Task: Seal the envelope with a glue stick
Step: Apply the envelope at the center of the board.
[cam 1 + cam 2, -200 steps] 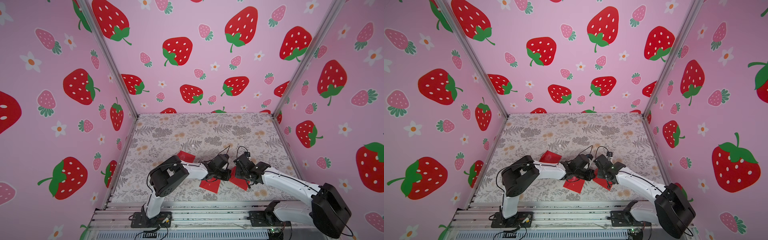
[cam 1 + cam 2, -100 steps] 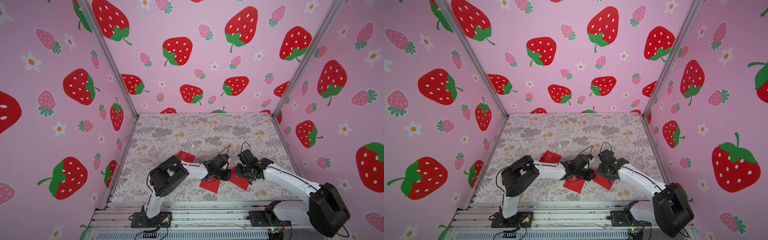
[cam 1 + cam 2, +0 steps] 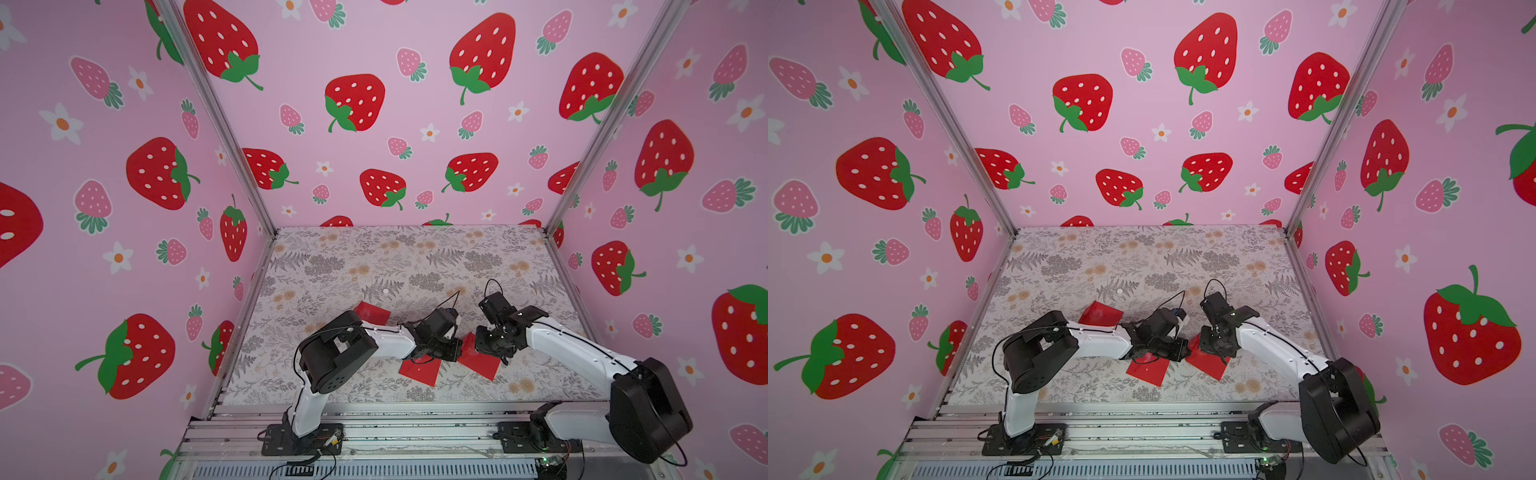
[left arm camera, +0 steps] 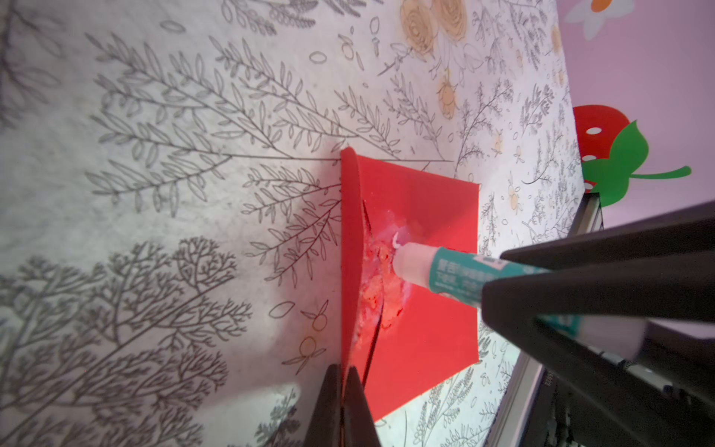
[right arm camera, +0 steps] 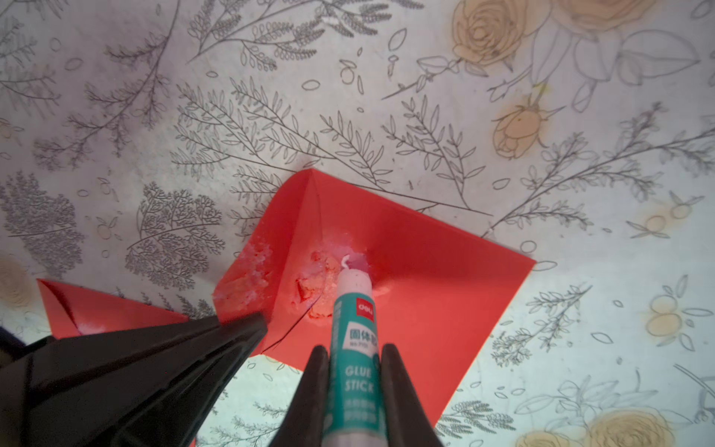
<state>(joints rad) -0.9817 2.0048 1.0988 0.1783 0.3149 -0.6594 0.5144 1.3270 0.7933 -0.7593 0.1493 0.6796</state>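
A red envelope lies on the floral table near the front middle, also seen in a top view. My left gripper is shut on the edge of its flap and holds the flap raised. My right gripper is shut on the glue stick, a white tube with a teal label. The tube's tip touches the envelope body just beside the flap fold. White glue smears cover the flap's inner face and the body near the fold. In both top views the two grippers meet over this envelope.
A second red envelope lies just left of the first, partly under my left wrist. A third red envelope lies behind my left forearm. The metal rail runs along the table's front edge, and pink strawberry walls enclose the other three sides.
My right gripper has shifted slightly to the right and away from the front edge, with the glue stick in it. The left gripper has stayed on the flap.
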